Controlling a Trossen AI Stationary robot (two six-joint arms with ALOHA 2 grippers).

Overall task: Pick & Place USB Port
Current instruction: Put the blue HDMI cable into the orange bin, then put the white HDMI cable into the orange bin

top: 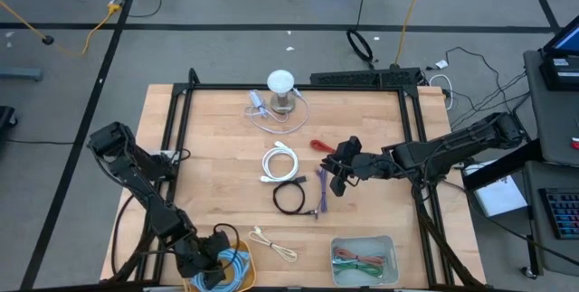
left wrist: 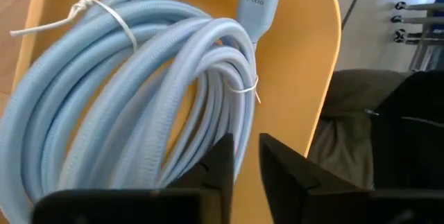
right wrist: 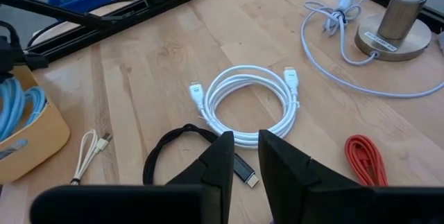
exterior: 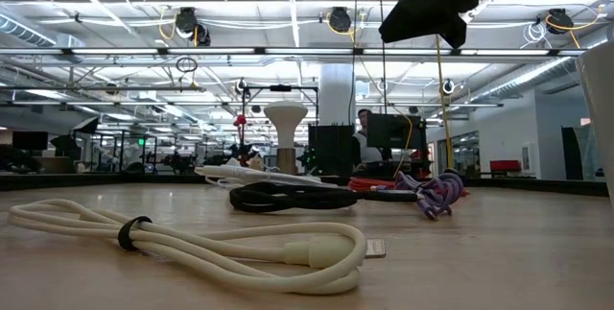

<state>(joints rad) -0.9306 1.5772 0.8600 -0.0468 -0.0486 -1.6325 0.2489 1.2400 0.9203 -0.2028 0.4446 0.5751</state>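
Observation:
A light blue USB cable (left wrist: 125, 92), coiled and tied with white ties, lies in an orange tray (left wrist: 298, 64) at the table's near left. My left gripper (left wrist: 245, 156) hovers just over the coil's edge, open by a narrow gap with nothing between its fingers; in the high view my left gripper (top: 210, 258) is over the orange tray (top: 246, 254). My right gripper (top: 337, 180) hangs above the table's middle right, narrowly open and holding nothing. Below it lie a white coil (right wrist: 250, 106), a black cable (right wrist: 180, 151) and a purple cable (top: 321, 193).
A red cable (top: 323, 146) and a cream cable (top: 274, 245) lie on the wood. A clear bin (top: 364, 260) with red and green cables stands near the front right. A white lamp-like stand (top: 281, 89) with a white cord stands at the far edge. A black frame borders the table.

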